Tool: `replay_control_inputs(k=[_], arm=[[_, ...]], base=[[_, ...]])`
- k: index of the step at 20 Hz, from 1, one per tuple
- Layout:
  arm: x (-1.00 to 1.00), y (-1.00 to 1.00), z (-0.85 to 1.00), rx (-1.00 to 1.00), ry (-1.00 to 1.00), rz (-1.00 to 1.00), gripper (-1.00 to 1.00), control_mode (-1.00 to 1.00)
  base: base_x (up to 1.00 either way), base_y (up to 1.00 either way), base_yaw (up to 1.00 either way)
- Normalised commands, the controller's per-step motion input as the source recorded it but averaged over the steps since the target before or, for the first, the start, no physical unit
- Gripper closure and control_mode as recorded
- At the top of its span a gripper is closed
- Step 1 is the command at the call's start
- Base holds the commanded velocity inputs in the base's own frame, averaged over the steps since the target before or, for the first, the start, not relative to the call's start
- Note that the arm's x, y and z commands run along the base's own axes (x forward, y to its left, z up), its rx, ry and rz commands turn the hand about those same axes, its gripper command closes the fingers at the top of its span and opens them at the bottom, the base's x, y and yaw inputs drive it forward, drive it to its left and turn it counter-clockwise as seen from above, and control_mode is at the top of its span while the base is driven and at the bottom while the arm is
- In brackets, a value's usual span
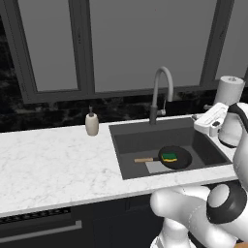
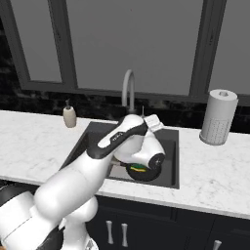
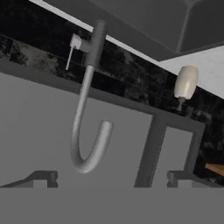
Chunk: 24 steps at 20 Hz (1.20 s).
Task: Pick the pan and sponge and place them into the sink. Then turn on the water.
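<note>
Pan with sponge in sink; end effector inverted facing faucet, fingers apart.

I see a white marble counter running left to right, black marbled backsplash behind it. Big grey-framed window at 12 o'clock. Beige soap bottle at 10, paper towel roll at 2. Dark cabinets with pale handles below at 6.
</note>
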Motion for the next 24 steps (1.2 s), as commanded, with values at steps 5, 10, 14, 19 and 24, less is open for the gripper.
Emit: replay_control_inputs(k=[5, 10, 14, 19, 24], arm=[[0.49, 0.0, -0.39, 0.12, 0.01, 0.0, -1.0, -1.0], [0.46, 0.0, -0.39, 0.1, 0.01, 0.0, -1.0, -1.0], [0.38, -0.02, -0.24, 0.1, 0.0, 0.0, -1.0, -1.0], [0.41, 0.0, -0.22, 0.04, 0.0, 0.0, -1.0, -1.0], [0.41, 0.0, -0.11, 0.01, 0.0, 0.0, -1.0, -1.0]], base=[[0.0, 0.0, 0.0], [0.0, 0.0, 0.0], [0.0, 0.0, 0.0], [0.0, 0.0, 0.0], [0.0, 0.0, 0.0]])
